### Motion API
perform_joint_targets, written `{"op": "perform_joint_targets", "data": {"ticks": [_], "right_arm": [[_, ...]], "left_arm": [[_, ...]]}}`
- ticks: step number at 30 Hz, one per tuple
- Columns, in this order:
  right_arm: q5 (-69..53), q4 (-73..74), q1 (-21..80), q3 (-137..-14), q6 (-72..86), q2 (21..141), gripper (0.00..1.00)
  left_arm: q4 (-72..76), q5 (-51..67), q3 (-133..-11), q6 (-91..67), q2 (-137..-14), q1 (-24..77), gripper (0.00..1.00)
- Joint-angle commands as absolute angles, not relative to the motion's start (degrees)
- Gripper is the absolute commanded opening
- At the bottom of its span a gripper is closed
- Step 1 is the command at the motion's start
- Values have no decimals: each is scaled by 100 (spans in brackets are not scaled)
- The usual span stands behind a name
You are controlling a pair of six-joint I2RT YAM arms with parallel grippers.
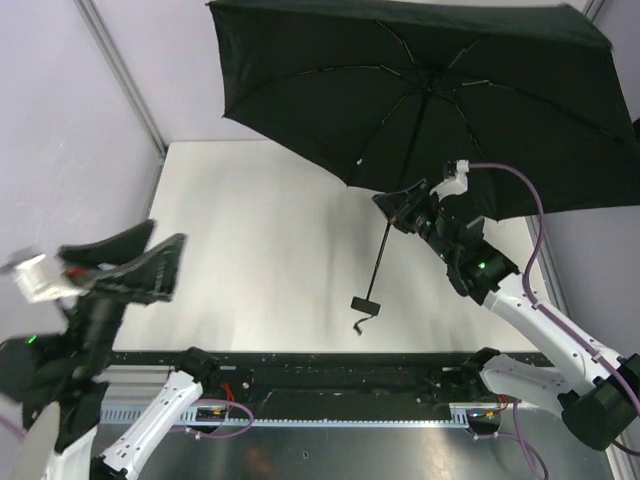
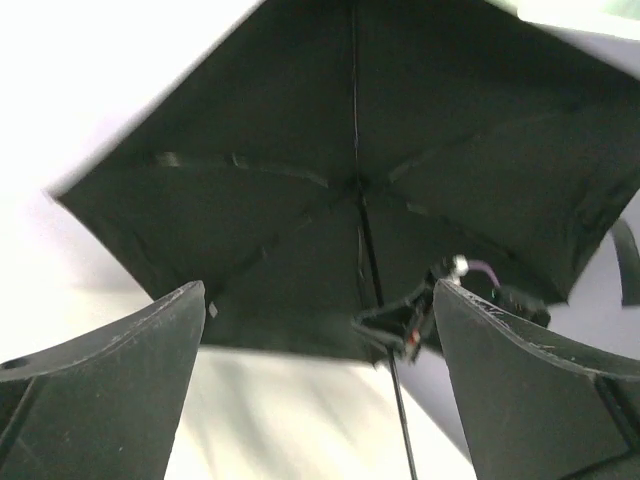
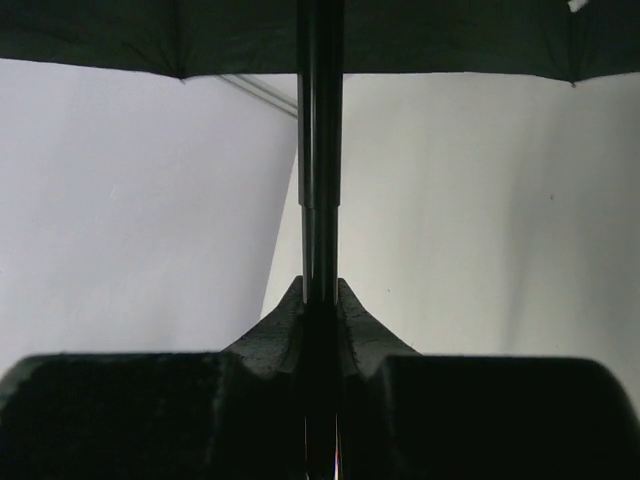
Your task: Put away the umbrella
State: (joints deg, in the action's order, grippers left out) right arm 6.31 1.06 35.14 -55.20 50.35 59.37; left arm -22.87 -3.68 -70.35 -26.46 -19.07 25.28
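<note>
Over the tabletop (image 1: 250, 250), far right side: the umbrella (image 1: 420, 90), fully open and held aloft. Black canopy tilted, underside and thin ribs facing the arms. Shaft (image 1: 380, 255) slants down toward the tabletop's middle.

Right end effector (image 1: 398, 210), above the tabletop's right side, is clamped on the shaft. Wrist view shows both fingers pinched tight against the tube.

Left end effector (image 1: 166, 234), raised over the tabletop's near-left corner, has its fingers spread wide with nothing between them. It points at the canopy underside.

Handle (image 1: 364, 304) at the shaft's low end, close over the tabletop; touching or not, cannot tell. Wrist loop (image 1: 360, 325) dangles beneath it.
</note>
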Motion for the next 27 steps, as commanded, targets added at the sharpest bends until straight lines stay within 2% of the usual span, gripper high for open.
{"op": "perform_joint_targets", "data": {"ticks": [1, 5, 8, 11, 14, 15, 19, 25, 27], "right_arm": [[923, -499, 3617, -5292, 5084, 5589, 0], [849, -755, 3650, -5031, 5091, 5476, 0], [658, -988, 3638, -4833, 5198, 5463, 0], [378, -1337, 3622, -4615, 5313, 5422, 0], [133, -1568, 3623, -4469, 5421, 5282, 0], [102, -1584, 3627, -4436, 5453, 5216, 0], [-141, -1376, 3618, -4364, 5394, 4907, 0], [-552, -1435, 3466, -4217, 5539, 4406, 0], [-678, -1448, 3457, -4212, 5601, 4360, 0]], "left_arm": [[-2818, 1610, -6330, -3491, -2995, 2549, 99], [-1953, 3156, -5566, -4190, -4157, 2748, 99], [-610, 2920, -5114, -4504, -4638, 3716, 99], [387, 2614, -5147, -4584, -5480, 4710, 100], [949, 2471, -5311, -4604, -6325, 5283, 99], [1042, 2435, -5380, -4565, -6555, 5397, 97], [1544, 2415, -5402, -4521, -7044, 5607, 81], [1612, 2556, -5416, -4317, -7411, 5638, 76], [1620, 2649, -5509, -4298, -7585, 5663, 67]]}}
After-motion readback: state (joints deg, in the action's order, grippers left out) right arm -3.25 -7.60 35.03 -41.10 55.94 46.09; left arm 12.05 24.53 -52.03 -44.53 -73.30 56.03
